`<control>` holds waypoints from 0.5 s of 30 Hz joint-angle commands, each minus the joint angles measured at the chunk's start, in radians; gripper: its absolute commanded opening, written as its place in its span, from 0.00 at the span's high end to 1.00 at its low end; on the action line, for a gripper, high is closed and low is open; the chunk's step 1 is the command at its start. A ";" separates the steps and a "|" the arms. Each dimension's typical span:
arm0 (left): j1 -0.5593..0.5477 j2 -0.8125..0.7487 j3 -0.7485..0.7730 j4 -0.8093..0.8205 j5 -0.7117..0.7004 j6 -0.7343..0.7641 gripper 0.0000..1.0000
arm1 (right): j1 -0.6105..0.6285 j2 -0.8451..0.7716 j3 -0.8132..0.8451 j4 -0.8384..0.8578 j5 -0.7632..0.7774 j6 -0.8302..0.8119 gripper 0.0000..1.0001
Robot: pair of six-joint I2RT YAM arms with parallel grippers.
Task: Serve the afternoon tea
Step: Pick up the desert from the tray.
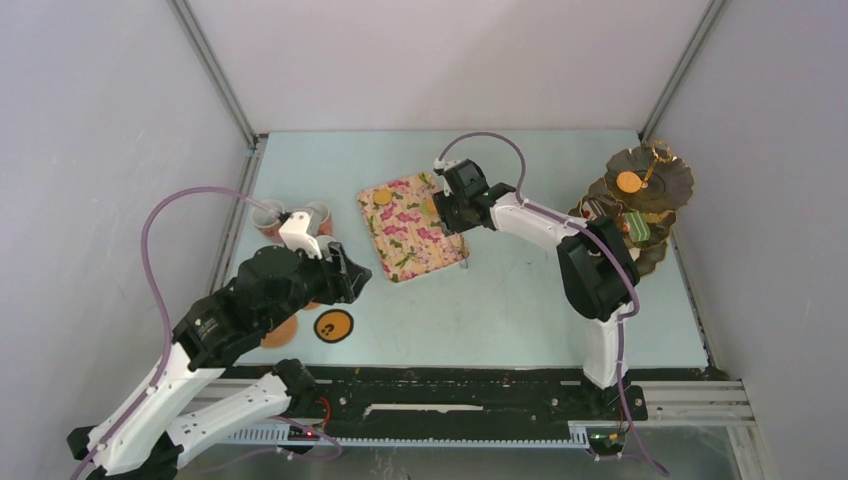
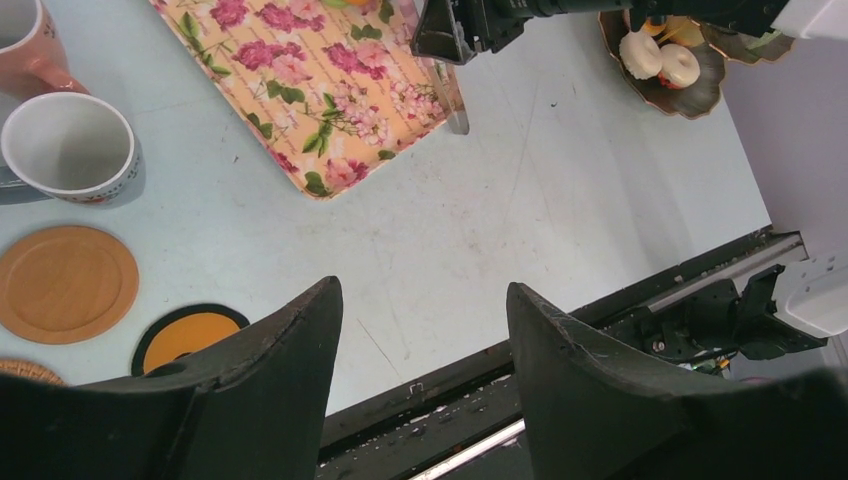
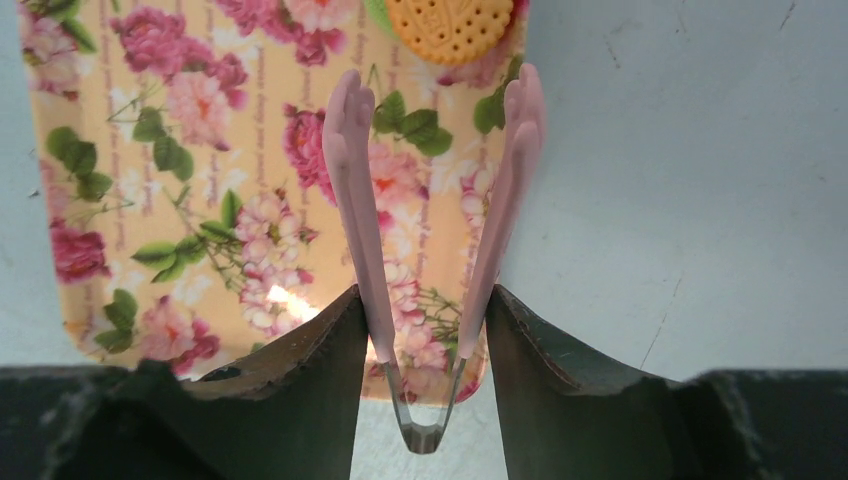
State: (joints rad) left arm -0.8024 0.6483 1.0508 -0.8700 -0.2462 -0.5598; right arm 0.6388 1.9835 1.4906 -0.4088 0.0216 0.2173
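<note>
My right gripper (image 1: 445, 212) (image 3: 425, 300) is shut on the pink tongs (image 3: 432, 190) and holds them over the floral tray (image 1: 412, 228) (image 3: 190, 150). The tong tips stand apart, just short of a round biscuit (image 3: 449, 24) (image 1: 383, 198) on the tray. The dark scalloped stand (image 1: 650, 185) at the far right carries several treats; two pale donuts (image 2: 660, 60) lie on its lowest tier. My left gripper (image 1: 347, 275) (image 2: 420, 300) is open and empty above bare table. A pink mug (image 2: 25, 50) and a white mug (image 2: 70, 150) stand near a wooden coaster (image 2: 65, 283) and a black-rimmed orange coaster (image 2: 185, 335) (image 1: 333, 326).
A woven coaster edge (image 2: 20, 370) shows at the lower left of the left wrist view. The black base rail (image 1: 450, 395) runs along the near edge. Grey walls close in the table on the left, back and right.
</note>
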 commanded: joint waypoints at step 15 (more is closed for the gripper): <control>0.081 -0.018 -0.046 0.047 0.064 -0.005 0.32 | -0.014 0.114 0.072 0.174 0.060 -0.075 0.46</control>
State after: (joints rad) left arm -0.7387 0.6434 1.0164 -0.8471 -0.2024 -0.5594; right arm 0.6258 2.0811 1.5204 -0.3233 0.0422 0.1719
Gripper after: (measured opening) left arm 0.678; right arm 0.538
